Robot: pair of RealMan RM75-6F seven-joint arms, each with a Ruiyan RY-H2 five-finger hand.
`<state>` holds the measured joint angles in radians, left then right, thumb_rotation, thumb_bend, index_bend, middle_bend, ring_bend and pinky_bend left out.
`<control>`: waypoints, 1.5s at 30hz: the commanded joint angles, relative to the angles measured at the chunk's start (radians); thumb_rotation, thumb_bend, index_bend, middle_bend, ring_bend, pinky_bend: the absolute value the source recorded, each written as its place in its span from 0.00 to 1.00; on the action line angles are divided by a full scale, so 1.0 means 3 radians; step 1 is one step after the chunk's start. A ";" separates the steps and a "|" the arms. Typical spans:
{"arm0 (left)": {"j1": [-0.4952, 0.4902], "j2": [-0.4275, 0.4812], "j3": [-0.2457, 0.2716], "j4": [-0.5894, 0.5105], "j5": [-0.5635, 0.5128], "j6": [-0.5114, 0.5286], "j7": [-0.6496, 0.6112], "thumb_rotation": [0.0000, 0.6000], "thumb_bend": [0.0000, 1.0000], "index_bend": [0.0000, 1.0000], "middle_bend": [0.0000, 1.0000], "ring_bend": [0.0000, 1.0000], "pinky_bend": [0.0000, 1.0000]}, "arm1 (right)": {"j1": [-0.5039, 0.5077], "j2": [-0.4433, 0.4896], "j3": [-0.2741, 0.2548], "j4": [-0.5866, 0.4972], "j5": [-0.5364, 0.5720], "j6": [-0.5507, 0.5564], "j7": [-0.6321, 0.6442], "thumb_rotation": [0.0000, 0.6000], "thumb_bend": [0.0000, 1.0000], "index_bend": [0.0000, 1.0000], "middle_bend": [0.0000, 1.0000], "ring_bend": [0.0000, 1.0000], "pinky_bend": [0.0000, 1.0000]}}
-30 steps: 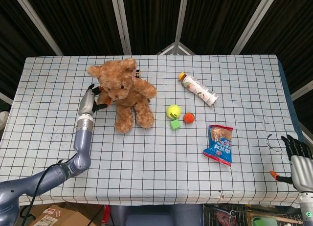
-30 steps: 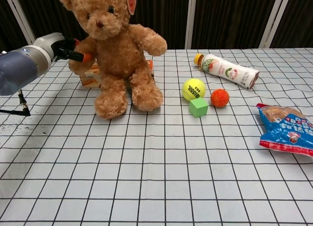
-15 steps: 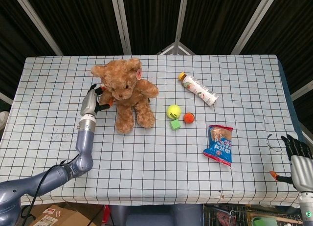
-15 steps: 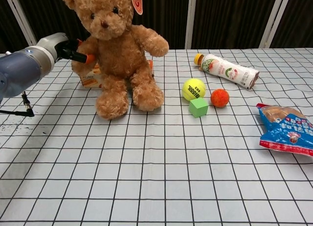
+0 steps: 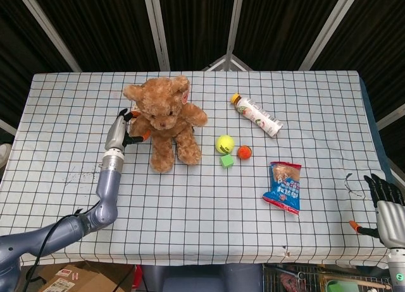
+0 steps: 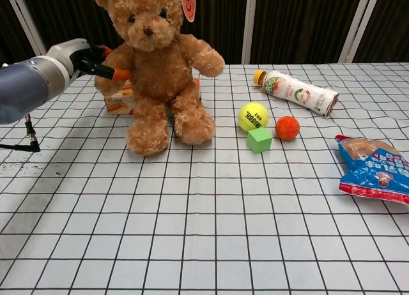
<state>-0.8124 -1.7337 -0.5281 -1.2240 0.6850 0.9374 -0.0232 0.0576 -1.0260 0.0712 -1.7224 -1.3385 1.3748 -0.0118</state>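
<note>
One teddy bear [image 6: 160, 65], gripped by left hand [image 6: 86, 57]; two balls [image 6: 253, 116].

Left hand [image 5: 120, 133]: silver shell, black fingers, orange tips; blue-grey arm, black cable. Right hand [image 5: 386, 208]: black fingers, silver base.

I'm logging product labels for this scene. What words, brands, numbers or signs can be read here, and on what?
Tennis ball: dark brand print, too blurred to read.
Bottle: label print too small.
Snack bag: print unreadable.
Bear's round tag: a mark, unreadable.
Orange box behind the bear: print too small.
</note>
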 commanded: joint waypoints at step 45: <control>0.2399 0.1411 0.1570 -0.1735 0.1941 0.2651 0.1114 1.00 0.34 0.21 0.02 0.00 0.00 | -0.0158 0.0111 -0.0067 -0.0166 -0.0418 0.0414 0.0096 1.00 0.11 0.00 0.00 0.00 0.00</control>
<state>-0.1203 -1.2710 -0.0643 -1.8075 1.2441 1.7366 0.3902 0.0114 -0.9918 0.0499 -1.7719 -1.4644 1.4974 0.0187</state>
